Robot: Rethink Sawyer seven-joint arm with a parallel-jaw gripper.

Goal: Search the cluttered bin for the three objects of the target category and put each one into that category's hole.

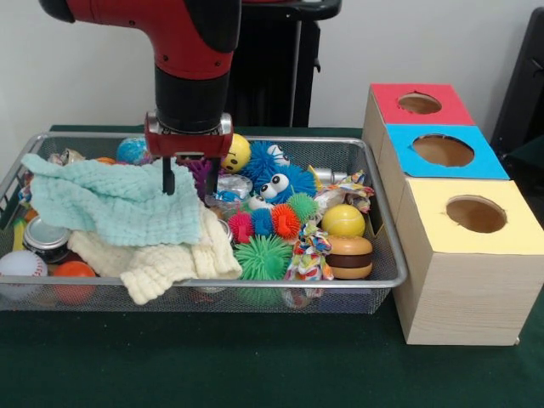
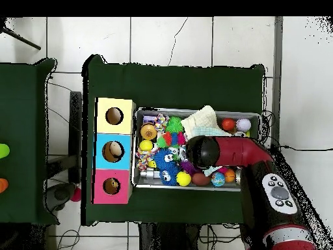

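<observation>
Tool hangs w/ fingers apart, empty, over teal cloth at upper-left of wire bin; toy clutter incl. yellow ball lies to frame right, twd holed boxes.

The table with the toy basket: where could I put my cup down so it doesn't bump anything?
The bare green table in front of the wire basket is free, up to the yellow-topped box. Inside the basket it is crowded: cloths, balls and spiky toys fill it, and the gripper hangs over them.

Front close, overhead high — shared bin
</observation>
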